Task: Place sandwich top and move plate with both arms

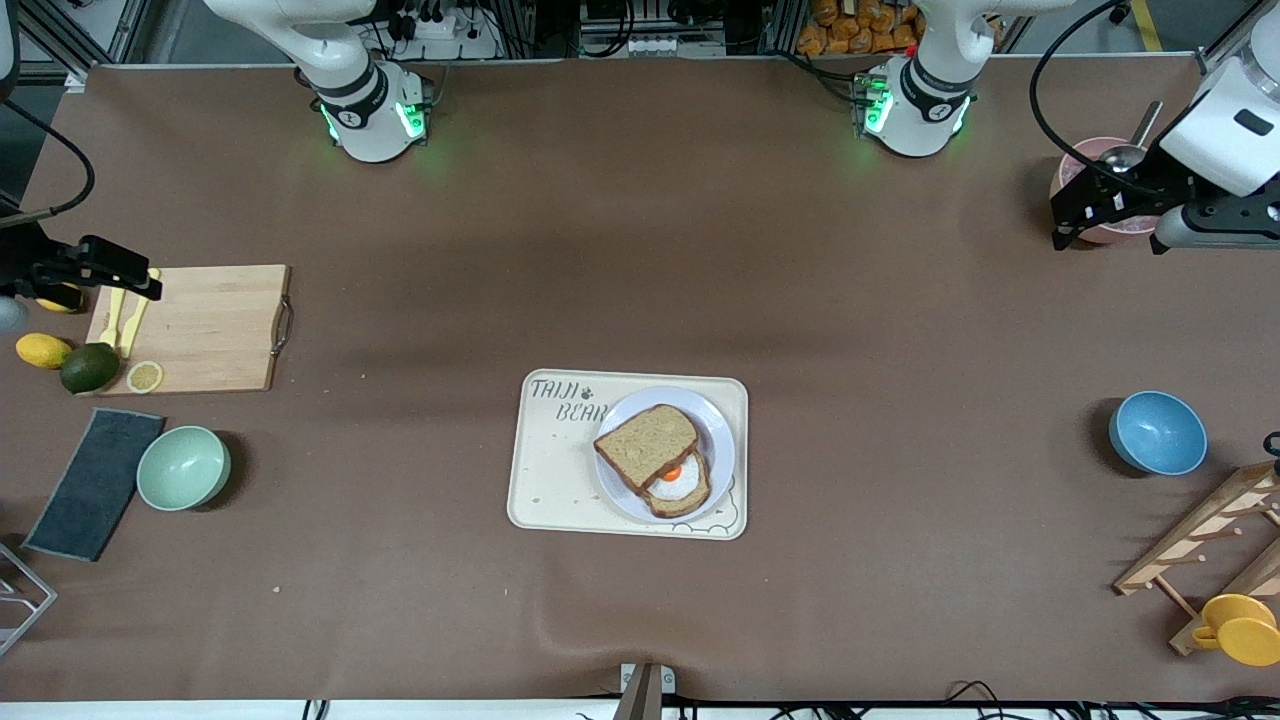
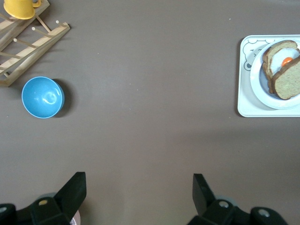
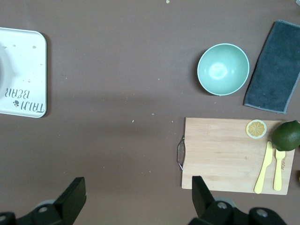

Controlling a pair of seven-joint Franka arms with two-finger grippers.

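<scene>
Nearest the front camera, at the left arm's end of the table, a wooden rack (image 1: pixel 1205 545) lies with a yellow cup (image 1: pixel 1240 628) on it, and a blue bowl (image 1: pixel 1157 432) sits a little farther off. In the middle of the table a cream tray (image 1: pixel 560 480) carries the plate (image 1: pixel 718 428), which sits in the part of the tray toward the left arm's end. On the plate the sandwich top (image 1: pixel 646 445) lies flat across the egg-topped slice (image 1: pixel 682 484), shifted so that it covers only part of it; the yolk and some of the white show at the edge nearer the camera. Toward the right arm's end, a green bowl (image 1: pixel 183 467) sits beside a dark cloth (image 1: pixel 95 482); farther from the camera is a cutting board (image 1: pixel 215 330) with a lemon slice (image 1: pixel 145 376) and yellow cutlery (image 1: pixel 128 318) on it, and an avocado (image 1: pixel 89 367) on its corner and a lemon (image 1: pixel 42 350) just off its edge. The right gripper (image 1: pixel 112 268) hovers over the end of that board, its jaws spread wide and holding nothing. The left gripper (image 1: pixel 1085 213) hangs over a pink bowl (image 1: pixel 1105 228) at the table's left-arm end, fingers likewise wide apart and empty. Both sets of jaws are well apart from the bread and the plate, one out at each end of the table with the tray between them.
</scene>
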